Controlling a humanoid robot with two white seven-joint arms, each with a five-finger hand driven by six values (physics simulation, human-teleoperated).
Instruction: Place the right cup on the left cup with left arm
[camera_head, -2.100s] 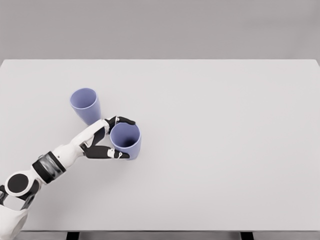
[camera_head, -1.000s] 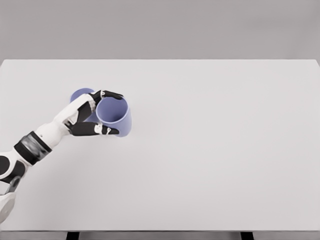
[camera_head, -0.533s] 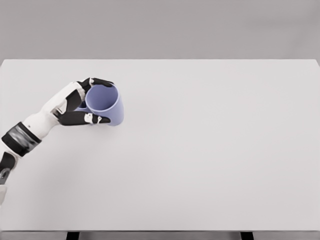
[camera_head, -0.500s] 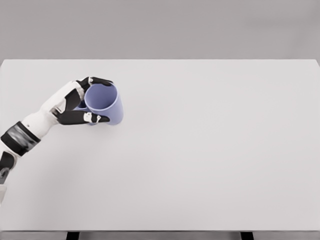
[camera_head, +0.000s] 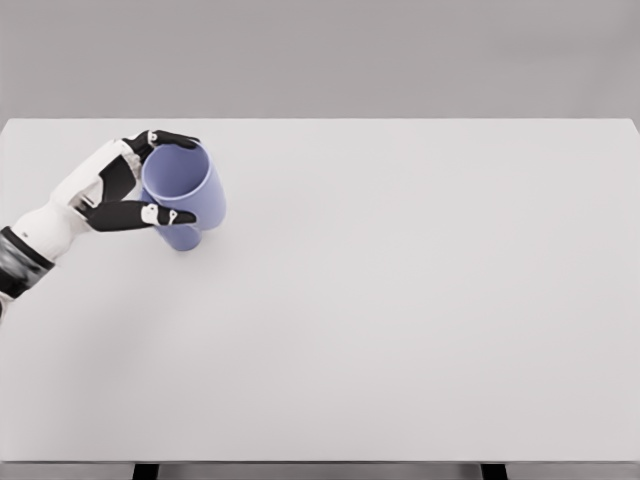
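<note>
- Right cup (camera_head: 183, 188), a lavender tumbler, sat in the grip of the left hand (camera_head: 112, 190) near the far-left part of the tabletop (camera_head: 420, 300), its open mouth turned up toward the camera and its body leaning slightly.
- Most of the left cup (camera_head: 184, 237) was hidden beneath the held one; only a small lavender part showed below its lower edge, so it could not be told whether the two were touching or how far one sat inside the other.
- The inside of the held cup showed only its own smooth lavender wall, and what the lower cup contained could not be seen.
- The left hand was closed around the right cup: a dark finger (camera_head: 165, 139) curved over the far rim, and another lay across the near side.
- The left forearm ran off the left edge of the picture, cut off just past the wrist.
- The pale grey tabletop spread wide to the right of the cups, with a plain grey wall behind it and two dark table legs just visible at the bottom edge.
</note>
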